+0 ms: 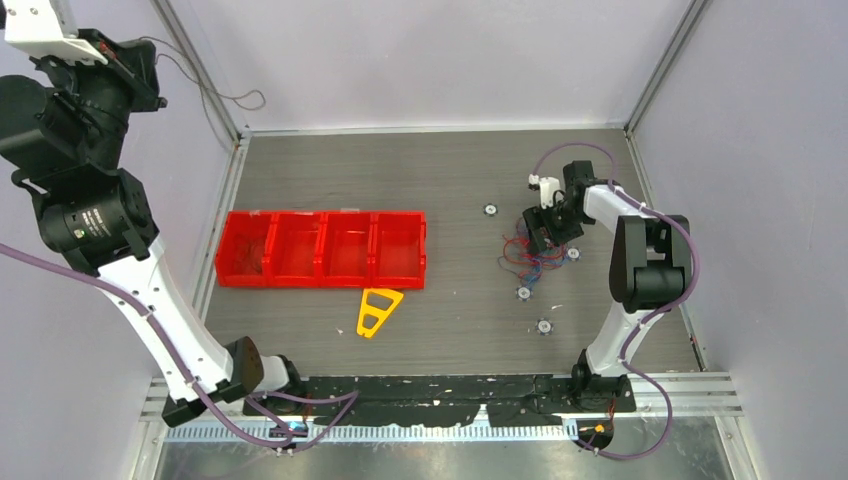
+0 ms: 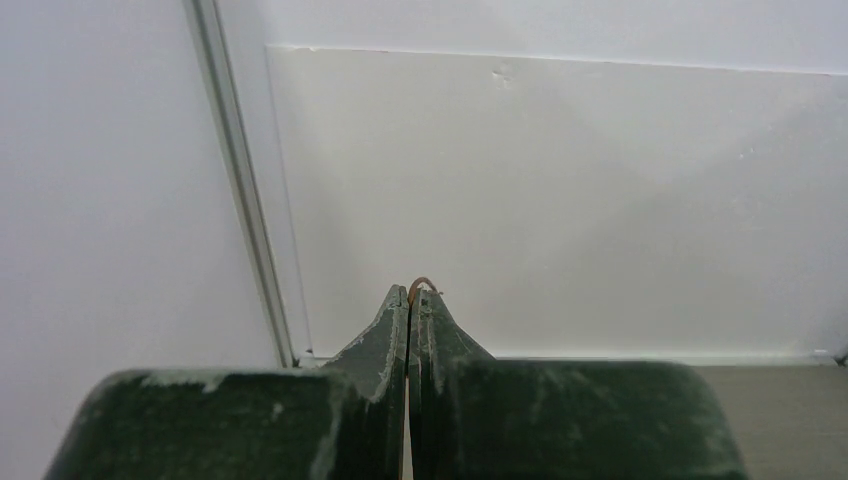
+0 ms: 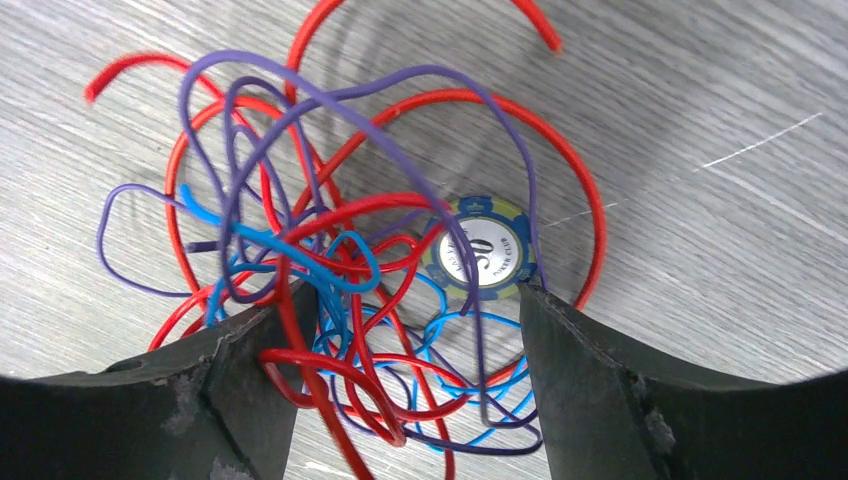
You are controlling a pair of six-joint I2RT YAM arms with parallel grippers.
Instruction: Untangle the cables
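Right gripper (image 3: 412, 298), spread wide, straddles the tangled cables (image 3: 300, 240) on the table (image 3: 720, 240); left gripper (image 2: 411, 300) raised, pressed together.

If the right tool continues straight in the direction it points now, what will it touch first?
Probably the cables: their red, blue and purple tangle lies right between the fingers of the open right tool. A poker chip and the table sit just beyond, though depth is unclear.
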